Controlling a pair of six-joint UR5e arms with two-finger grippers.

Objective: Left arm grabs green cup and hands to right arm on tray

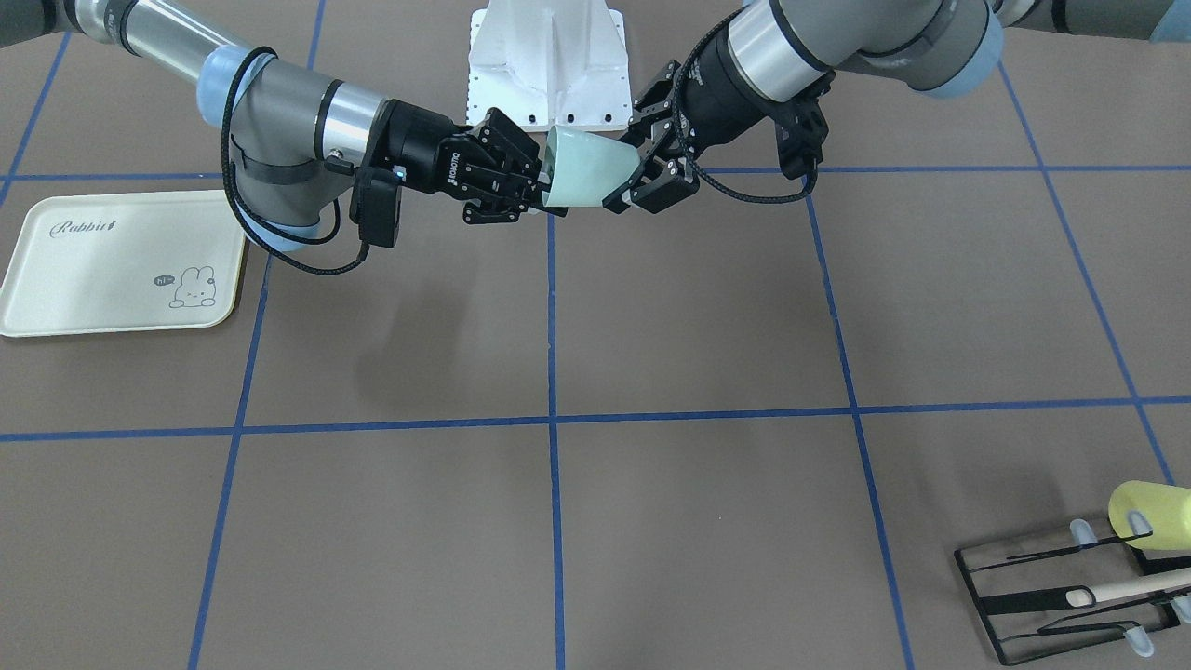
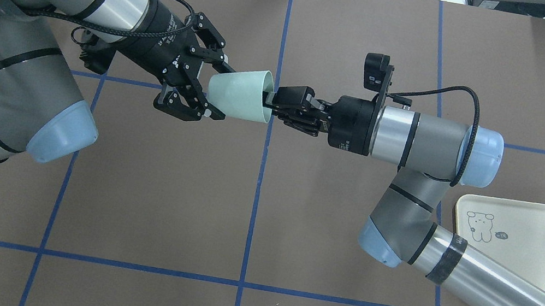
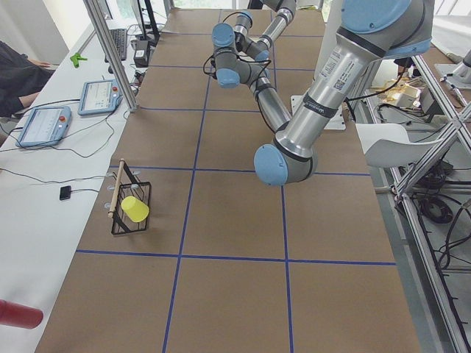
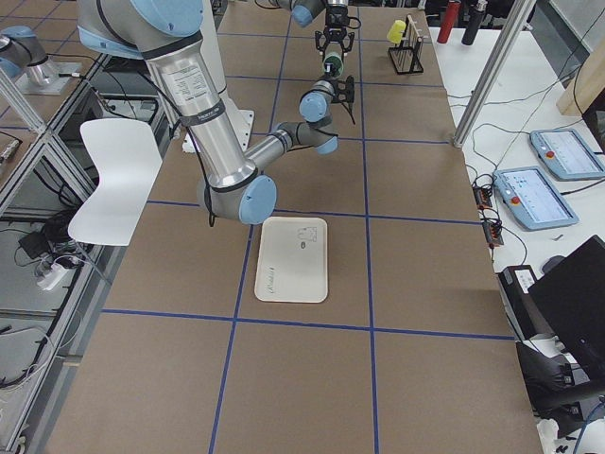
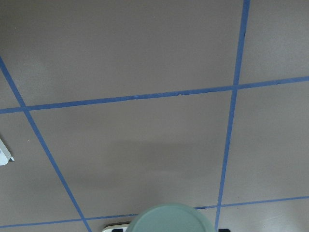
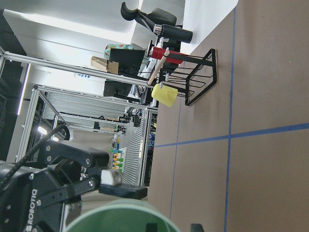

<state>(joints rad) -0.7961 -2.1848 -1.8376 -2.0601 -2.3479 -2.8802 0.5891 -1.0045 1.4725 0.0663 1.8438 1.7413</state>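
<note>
The green cup [image 2: 240, 95] is held in the air on its side over the table's middle, between both grippers. My left gripper [image 2: 227, 94] has its two fingers against the sides of the cup's narrow base; in the front view it [image 1: 625, 169] comes in from the right. My right gripper [image 2: 271, 103] is closing on the cup's rim, with one finger inside the mouth. The cup's base shows at the bottom of the left wrist view [image 5: 170, 218] and its rim in the right wrist view [image 6: 120, 217]. The tray [image 2: 529, 240] lies flat under the right arm's side.
A black wire rack [image 1: 1070, 596] with a pale yellow cup [image 1: 1149, 507] and a wooden stick stands at the table's far corner on my left. The white robot base [image 1: 547, 65] is between the arms. Blue tape lines cross the brown table.
</note>
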